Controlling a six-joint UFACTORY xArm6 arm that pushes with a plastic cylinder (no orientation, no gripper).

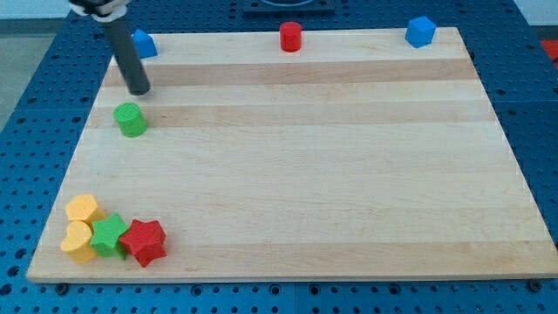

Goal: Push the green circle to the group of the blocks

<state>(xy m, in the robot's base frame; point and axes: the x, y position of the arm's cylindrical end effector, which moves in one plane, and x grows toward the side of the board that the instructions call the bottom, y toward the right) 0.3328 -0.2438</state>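
Observation:
The green circle (131,119) sits on the wooden board (296,157) near the view's left edge, in the upper half. My tip (139,90) is just above it in the view, a small gap apart, slightly to its right. A group of blocks lies at the view's bottom left corner: a yellow hexagon-like block (83,209), a yellow heart (77,242), a green star (110,234) and a red star (145,242), touching one another.
A blue block (144,44) lies at the board's top left, partly behind the rod. A red cylinder (290,37) stands at the top middle. A blue block (420,31) lies at the top right. A blue perforated table surrounds the board.

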